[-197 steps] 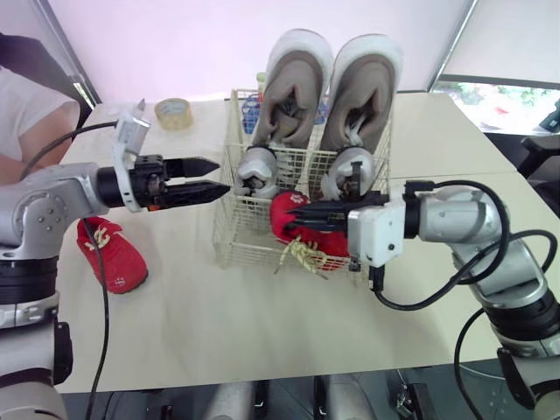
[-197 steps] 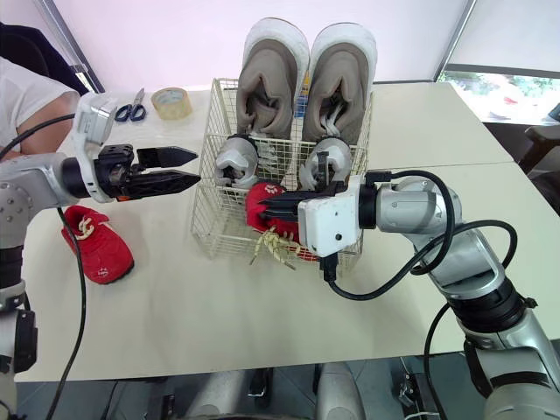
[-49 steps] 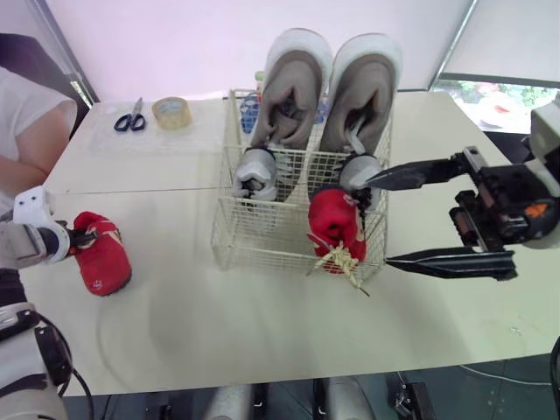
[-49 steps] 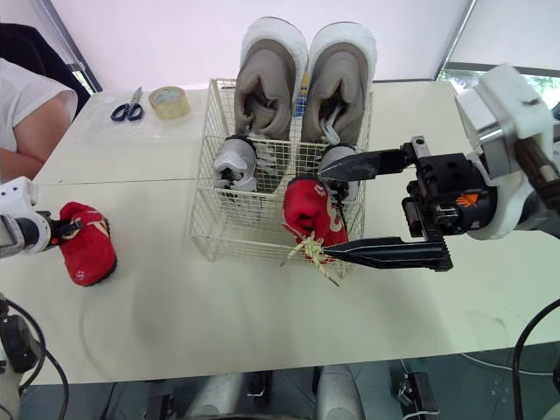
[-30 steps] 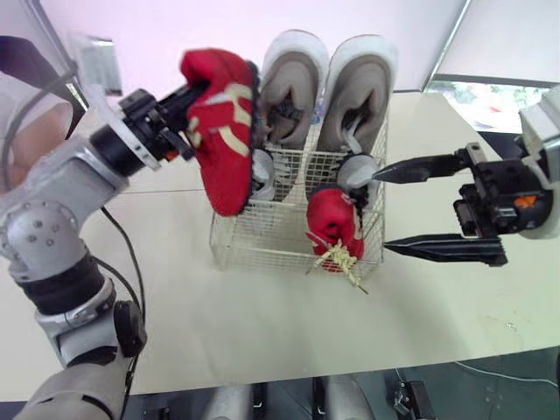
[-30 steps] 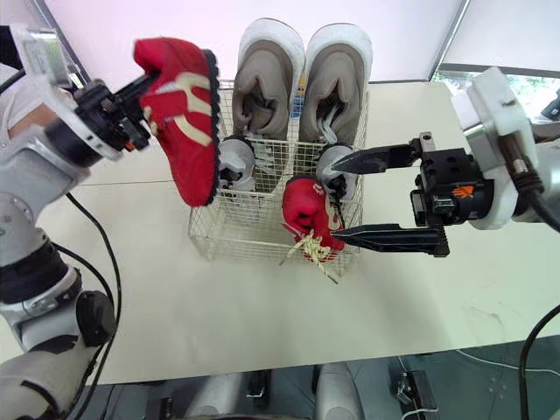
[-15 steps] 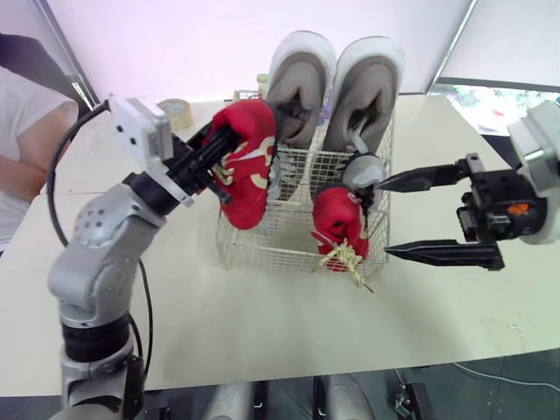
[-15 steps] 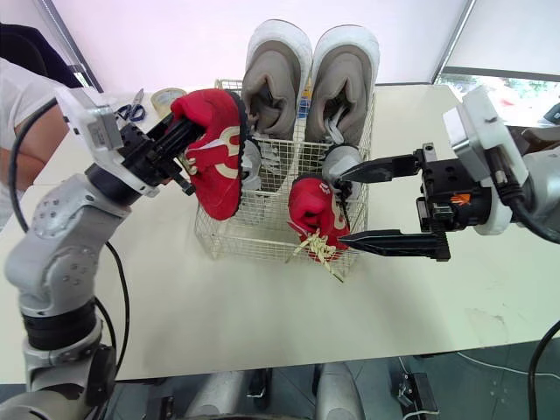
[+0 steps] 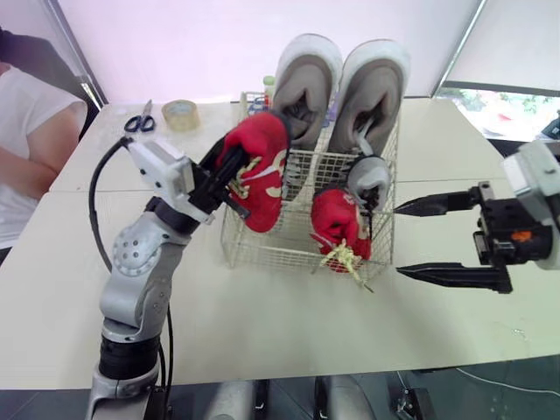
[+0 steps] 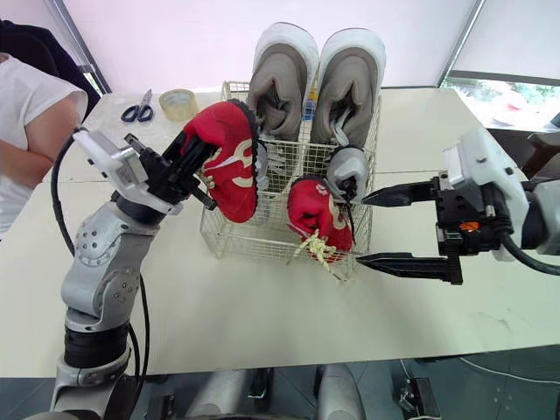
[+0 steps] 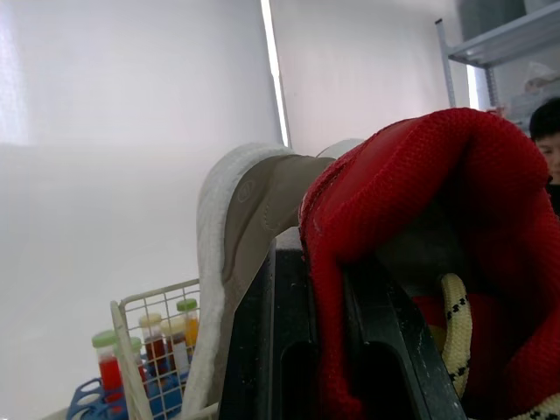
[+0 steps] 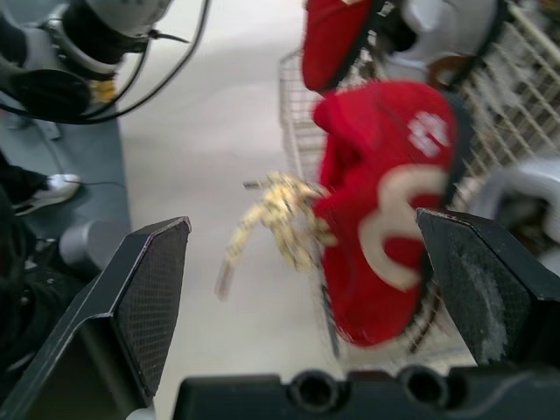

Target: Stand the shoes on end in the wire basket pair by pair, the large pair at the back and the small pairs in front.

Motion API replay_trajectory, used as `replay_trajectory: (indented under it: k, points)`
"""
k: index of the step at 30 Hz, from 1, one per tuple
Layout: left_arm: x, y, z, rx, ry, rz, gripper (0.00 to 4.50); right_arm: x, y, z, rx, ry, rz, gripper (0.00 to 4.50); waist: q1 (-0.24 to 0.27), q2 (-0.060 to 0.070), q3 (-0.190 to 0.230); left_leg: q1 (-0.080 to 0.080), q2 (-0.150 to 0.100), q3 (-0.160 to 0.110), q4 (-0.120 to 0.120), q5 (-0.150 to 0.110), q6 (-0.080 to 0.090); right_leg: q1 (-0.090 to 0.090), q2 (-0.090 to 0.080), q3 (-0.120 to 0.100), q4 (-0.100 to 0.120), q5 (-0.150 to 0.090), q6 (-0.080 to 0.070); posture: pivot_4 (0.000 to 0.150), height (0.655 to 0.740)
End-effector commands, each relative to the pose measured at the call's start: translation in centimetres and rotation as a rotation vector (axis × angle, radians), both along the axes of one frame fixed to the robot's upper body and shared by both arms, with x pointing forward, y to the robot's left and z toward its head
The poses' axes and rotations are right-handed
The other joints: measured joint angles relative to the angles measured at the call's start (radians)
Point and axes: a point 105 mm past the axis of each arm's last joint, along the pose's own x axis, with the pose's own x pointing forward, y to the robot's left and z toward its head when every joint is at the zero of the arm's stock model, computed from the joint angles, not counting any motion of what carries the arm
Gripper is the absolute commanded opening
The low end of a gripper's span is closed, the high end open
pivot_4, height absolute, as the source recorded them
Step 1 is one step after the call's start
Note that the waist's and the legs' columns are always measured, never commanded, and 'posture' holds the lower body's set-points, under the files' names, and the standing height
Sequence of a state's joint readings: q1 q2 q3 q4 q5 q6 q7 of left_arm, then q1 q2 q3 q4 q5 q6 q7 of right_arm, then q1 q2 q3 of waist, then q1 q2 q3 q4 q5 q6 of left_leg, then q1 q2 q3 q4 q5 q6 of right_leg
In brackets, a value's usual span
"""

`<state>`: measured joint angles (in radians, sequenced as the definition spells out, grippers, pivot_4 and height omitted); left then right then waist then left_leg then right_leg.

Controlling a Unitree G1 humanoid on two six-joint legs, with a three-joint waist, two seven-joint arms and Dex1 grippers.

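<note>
Setting: a robotics test lab or workroom, not a home. A wide, plain cream bench (image 9: pixel 262 332) stood before pale roller blinds (image 9: pixel 516 39), with a strip of window (image 9: pixel 490 105) beneath one. A blue rack (image 11: pixel 83 398) of colour-capped sample tubes (image 11: pixel 156 350) sat just behind the wire basket (image 9: pixel 289 249). A metal shelf unit (image 11: pixel 503 39) stood against the wall. Scissors (image 9: pixel 140 120) and a tape roll (image 9: pixel 180 114) lay at the far left of the bench. A person (image 9: pixel 35 131) in a white T-shirt sat at the bench edge.

Two large grey shoes (image 9: pixel 306 83), two red shoes (image 9: pixel 261 175), one wire basket (image 9: pixel 284 249)
</note>
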<state>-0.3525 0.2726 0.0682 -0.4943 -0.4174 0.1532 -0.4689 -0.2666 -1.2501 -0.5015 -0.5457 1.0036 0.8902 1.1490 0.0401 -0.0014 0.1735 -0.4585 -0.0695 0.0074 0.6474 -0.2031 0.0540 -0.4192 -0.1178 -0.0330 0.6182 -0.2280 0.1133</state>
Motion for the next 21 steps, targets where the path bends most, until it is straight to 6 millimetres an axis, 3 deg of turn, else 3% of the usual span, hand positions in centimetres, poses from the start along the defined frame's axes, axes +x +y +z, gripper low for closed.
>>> replay_trajectory:
  k: [1, 14, 21]
  points:
    - [0.2, -0.1, -1.9, 0.02, 0.03, 0.039, 0.03, -0.4, -0.2, 0.9, -0.017, -0.05, -0.016, 4.5, 0.0, 0.0, 0.0, 0.0, 0.0, 0.0, 0.0, 0.0, 0.0, 0.0, 0.0, 0.0, 0.0, 0.0, 0.0, 0.15, 0.74]
    - [0.5, 0.1, -8.5, 0.024, 0.206, 0.074, 0.03, -0.5, -0.4, 1.2, -0.022, -0.061, -0.034, 4.5, 0.0, 0.006, -0.005, 0.001, 0.001, 0.0, 0.0, -0.001, 0.002, 0.001, 0.0, -0.001, -0.003, 0.0, 0.0, 0.15, 0.74]
    - [0.7, -1.1, -11.2, 0.028, 0.359, 0.031, 0.03, -0.5, -0.4, 1.1, -0.024, -0.063, -0.042, 4.5, 0.0, 0.009, -0.008, 0.002, 0.001, 0.0, -0.001, -0.001, 0.002, 0.001, 0.0, -0.001, -0.004, 0.0, 0.0, 0.15, 0.74]
